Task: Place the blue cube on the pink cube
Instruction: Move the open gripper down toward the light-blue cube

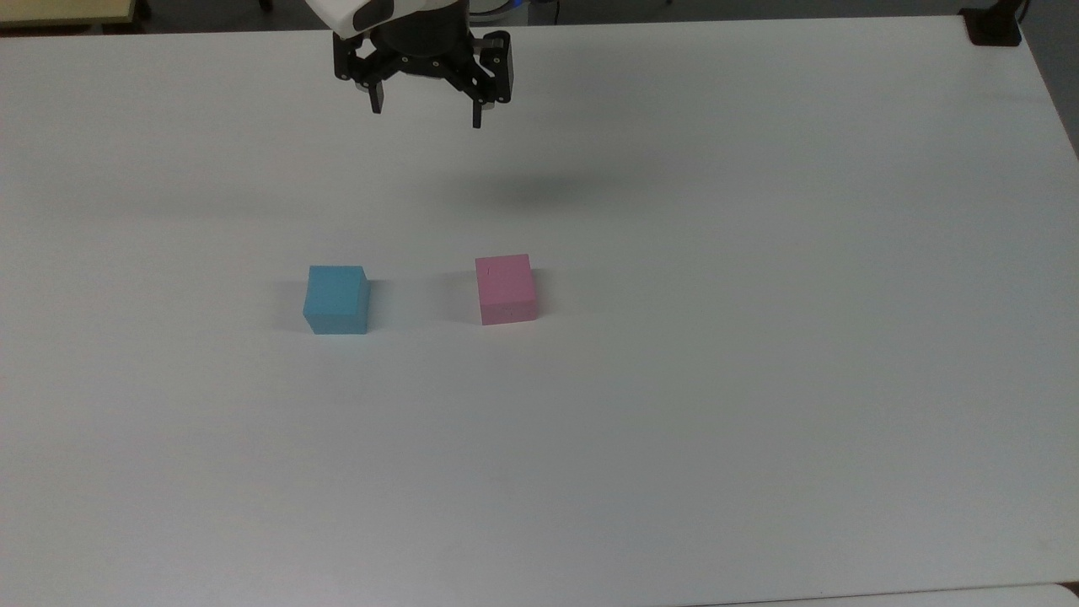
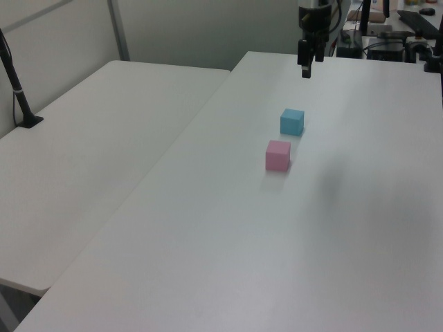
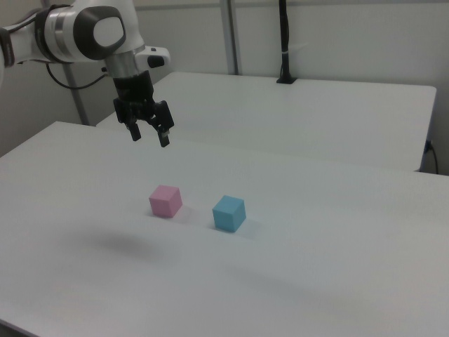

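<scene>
- On the white table (image 1: 759, 421) in the top view, the blue cube (image 1: 336, 299) sits flat to the top view's left of the pink cube (image 1: 505, 289), the two near each other but apart. The gripper (image 1: 426, 116) hangs high above the far part of the table, well apart from both, fingers spread and holding nothing.
- From the left view, the gripper (image 2: 307, 71) hovers beyond the blue cube (image 2: 291, 122), which lies farther off than the pink cube (image 2: 277, 155); a clear gap separates them.
- From the right view, the gripper (image 3: 149, 138) is above and behind the pink cube (image 3: 165, 201), with the blue cube (image 3: 229, 213) to the right view's right. The jaws stand open and empty.
- The step in hand looks like the approach to the blue cube. To do it well, I would centre the open fingers over the cube, turn the wrist so the pads meet two flat opposite faces, descend straight, and close only once the fingers straddle it without nudging it toward its neighbour.
</scene>
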`<action>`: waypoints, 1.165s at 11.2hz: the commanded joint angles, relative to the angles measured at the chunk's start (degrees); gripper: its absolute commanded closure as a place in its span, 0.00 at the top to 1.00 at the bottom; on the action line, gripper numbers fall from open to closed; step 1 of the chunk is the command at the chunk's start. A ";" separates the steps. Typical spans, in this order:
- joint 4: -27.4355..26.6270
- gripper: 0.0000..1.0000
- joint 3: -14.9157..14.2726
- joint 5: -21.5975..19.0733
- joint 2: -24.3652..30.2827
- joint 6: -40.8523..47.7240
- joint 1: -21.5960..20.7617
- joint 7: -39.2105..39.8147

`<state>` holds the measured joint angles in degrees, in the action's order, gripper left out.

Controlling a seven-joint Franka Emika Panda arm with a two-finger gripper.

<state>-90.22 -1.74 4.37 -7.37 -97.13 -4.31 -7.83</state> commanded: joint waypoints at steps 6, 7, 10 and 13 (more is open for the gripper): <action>-0.74 1.00 -0.19 -4.63 0.69 0.72 1.94 5.10; -0.74 1.00 -0.19 -4.63 0.60 0.54 1.94 5.10; -0.74 1.00 -0.19 -4.63 -0.54 -0.16 2.81 8.42; -0.74 1.00 -0.28 -4.54 -4.39 -5.15 5.89 11.34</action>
<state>-90.40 -1.77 1.13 -9.19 -97.90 -0.43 0.77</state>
